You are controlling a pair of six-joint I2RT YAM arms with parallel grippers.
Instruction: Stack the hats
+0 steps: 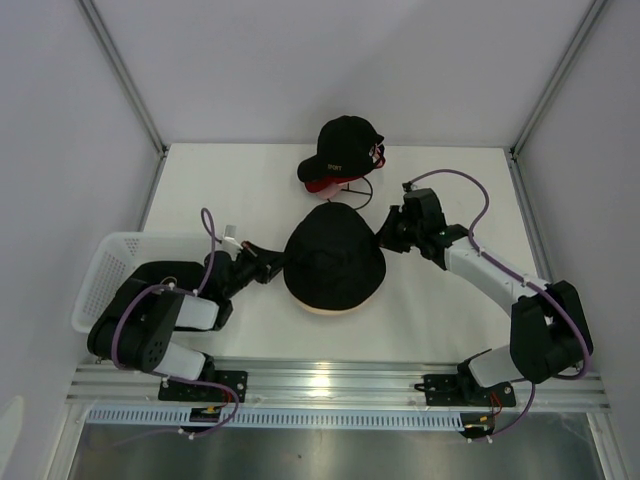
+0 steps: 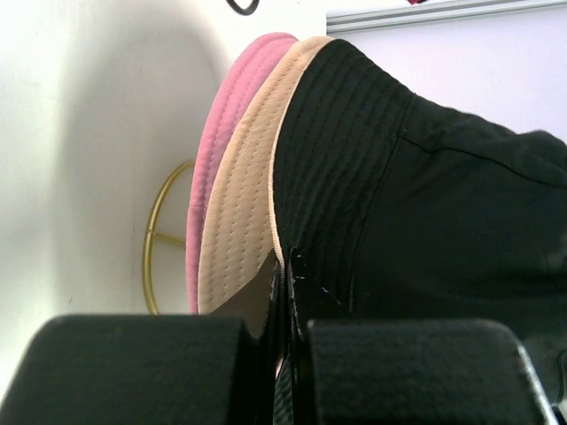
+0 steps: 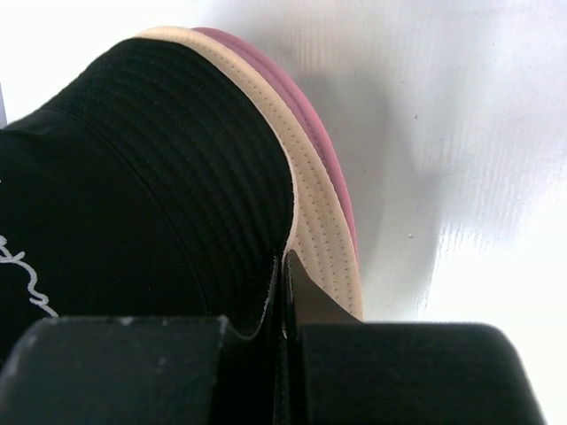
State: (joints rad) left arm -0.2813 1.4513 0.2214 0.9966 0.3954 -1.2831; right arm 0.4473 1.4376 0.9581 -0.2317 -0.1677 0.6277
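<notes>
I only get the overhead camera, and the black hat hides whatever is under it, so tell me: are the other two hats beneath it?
Observer: Yes. In the left wrist view, the beige hat shows its brim under the black bucket hat, and the pink bucket hat is at the bottom.
Operator: Is the left gripper gripping anything?
Observer: It is shut on the black brim's edge.
Operator: And the right gripper?
Observer: Shut on the black brim too, on the opposite side.

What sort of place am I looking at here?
Probably a robot lab test cell: a white table boxed in by plain panels on aluminium posts, a left arm and right arm bolted to a rail, with stacked hats as props.
</notes>
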